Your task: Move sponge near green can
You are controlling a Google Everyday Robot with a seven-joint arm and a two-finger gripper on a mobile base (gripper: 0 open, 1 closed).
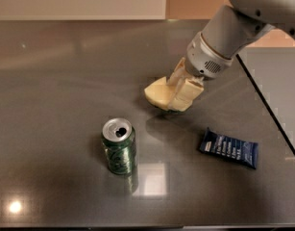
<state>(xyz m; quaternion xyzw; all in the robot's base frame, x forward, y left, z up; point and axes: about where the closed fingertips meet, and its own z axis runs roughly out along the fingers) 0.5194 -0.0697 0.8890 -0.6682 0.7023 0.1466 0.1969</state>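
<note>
The pale yellow sponge is at the middle of the dark table, between the cream fingers of my gripper. The gripper comes down from the upper right and is shut on the sponge. The sponge's right part is hidden by the fingers. The sponge looks tilted, with its shadow just below it. The green can stands upright with its silver top open. It is to the lower left of the sponge, about a can's height away.
A flat dark blue snack wrapper lies to the right of the can, below the gripper. The table's right edge runs diagonally behind the arm. A pale wall stands along the far side.
</note>
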